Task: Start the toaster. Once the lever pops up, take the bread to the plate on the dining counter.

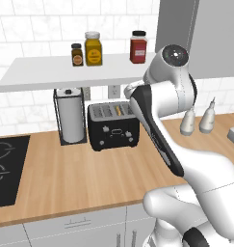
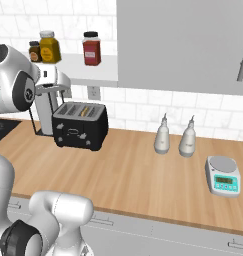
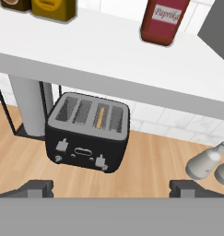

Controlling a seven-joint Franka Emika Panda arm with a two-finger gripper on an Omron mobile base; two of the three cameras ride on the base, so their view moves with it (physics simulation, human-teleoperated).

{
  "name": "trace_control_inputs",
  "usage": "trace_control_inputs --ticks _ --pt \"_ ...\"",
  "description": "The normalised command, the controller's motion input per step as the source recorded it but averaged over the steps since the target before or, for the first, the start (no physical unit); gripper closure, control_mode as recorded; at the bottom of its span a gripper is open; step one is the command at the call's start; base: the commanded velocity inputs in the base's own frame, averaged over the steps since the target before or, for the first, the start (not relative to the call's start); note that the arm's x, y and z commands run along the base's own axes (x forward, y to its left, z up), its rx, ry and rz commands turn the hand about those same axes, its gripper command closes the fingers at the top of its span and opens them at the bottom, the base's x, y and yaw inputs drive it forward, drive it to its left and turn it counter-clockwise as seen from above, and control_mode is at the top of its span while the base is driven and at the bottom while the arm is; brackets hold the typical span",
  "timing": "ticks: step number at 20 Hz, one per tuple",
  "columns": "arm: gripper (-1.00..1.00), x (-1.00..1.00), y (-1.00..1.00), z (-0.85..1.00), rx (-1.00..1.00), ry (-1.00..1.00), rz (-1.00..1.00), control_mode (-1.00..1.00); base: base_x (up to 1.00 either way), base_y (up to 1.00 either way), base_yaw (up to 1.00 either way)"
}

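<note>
Hand view: bread (image 3: 101,118) upright, edge-on in toaster (image 3: 88,132) slot.

Black toaster (image 3: 88,138), bread (image 3: 101,117) upright in slot

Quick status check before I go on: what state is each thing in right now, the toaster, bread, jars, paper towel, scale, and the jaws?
Toaster: upright on the counter, untouched.
Bread: standing in the third slot from the left, edge visible.
Gripper: jaws wide open, empty, short of the toaster.
Jars: three, lids on, upright on the shelf.
Paper towel: upright in its wire holder.
Scale: nothing on its pan.
</note>
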Motion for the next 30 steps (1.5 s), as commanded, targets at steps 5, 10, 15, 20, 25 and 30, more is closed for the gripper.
trace_control_inputs --ticks 5,10,15,20,25,30 --pt "-1.0 0.0 0.0 0.0 0.0 0.0 0.0 -1.0 0.0 0.0 0.0" --pt "-1.0 0.0 0.0 0.0 0.0 0.0 0.0 -1.0 0.0 0.0 0.0" --pt "-1.0 0.0 0.0 0.0 0.0 0.0 0.0 -1.0 0.0 0.0 0.0" --pt "-1.0 0.0 0.0 0.0 0.0 0.0 0.0 -1.0 0.0 0.0 0.0" --pt "-1.0 0.0 0.0 0.0 0.0 0.0 0.0 -1.0 0.0 0.0 0.0" --pt "-1.0 0.0 0.0 0.0 0.0 0.0 0.0 -1.0 0.0 0.0 0.0"
